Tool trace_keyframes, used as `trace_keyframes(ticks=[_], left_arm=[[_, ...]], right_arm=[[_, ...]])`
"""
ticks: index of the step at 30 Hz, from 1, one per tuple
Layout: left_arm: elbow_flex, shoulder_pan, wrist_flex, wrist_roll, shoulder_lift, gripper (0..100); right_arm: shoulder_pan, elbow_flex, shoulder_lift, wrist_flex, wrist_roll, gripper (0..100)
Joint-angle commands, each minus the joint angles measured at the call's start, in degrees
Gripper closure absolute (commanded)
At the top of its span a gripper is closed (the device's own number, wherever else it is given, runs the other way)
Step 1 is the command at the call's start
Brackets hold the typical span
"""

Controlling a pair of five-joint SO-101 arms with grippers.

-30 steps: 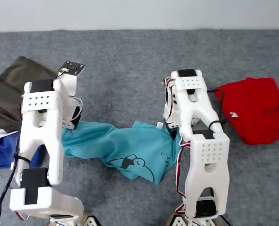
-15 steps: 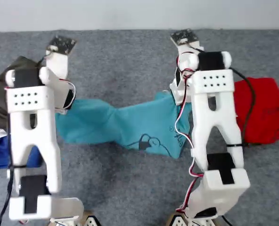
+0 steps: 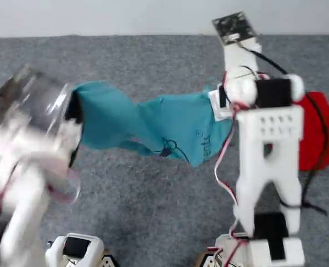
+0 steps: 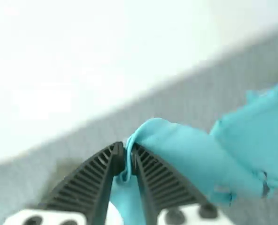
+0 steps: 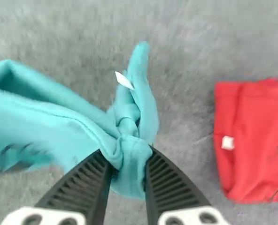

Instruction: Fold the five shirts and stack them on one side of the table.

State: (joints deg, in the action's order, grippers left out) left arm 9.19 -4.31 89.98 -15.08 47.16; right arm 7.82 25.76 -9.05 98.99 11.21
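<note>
Between left jaws and right jaws: teal shirt (image 3: 153, 123) spans | both clamped on it

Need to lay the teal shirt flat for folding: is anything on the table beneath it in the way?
Nothing visible. The teal shirt hangs stretched between the left gripper and the right gripper, both shut on it, over bare grey table. The red shirt lies beyond the right arm, apart from it.

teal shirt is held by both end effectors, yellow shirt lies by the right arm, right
No: it is a red shirt, not yellow, per the right wrist view. The teal shirt is held by the left end effector and right end effector.
</note>
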Motion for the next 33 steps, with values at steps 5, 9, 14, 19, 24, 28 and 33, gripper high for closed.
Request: trace_keyframes(ticks=[5,9,14,19,24,28,33], left_arm=[[1.89,1.93,-2.11,0.44,5.36,99],[1.89,1.58,-2.11,0.44,5.45,99],[1.89,1.41,-2.11,0.44,5.19,99],[1.8,1.41,-2.11,0.44,5.1,99],[-0.92,1.41,-2.11,0.44,5.45,99],[-3.65,1.41,-2.2,0.44,5.54,99],[-9.36,1.49,-2.37,0.44,5.54,99]], right_arm=[[-0.75,-2.37,-10.59,-2.59,0.53,99.0],[-0.48,-10.64,-10.59,-2.59,0.62,93.3],[-0.48,-18.02,-11.03,-2.59,0.88,78.2],[-0.31,-18.55,-10.95,-2.07,3.69,78.0],[2.07,-23.65,-10.59,-1.27,3.78,78.0],[4.44,-28.66,-10.51,-5.32,3.78,77.7],[10.59,-34.9,-10.42,-15.34,3.78,75.9]])
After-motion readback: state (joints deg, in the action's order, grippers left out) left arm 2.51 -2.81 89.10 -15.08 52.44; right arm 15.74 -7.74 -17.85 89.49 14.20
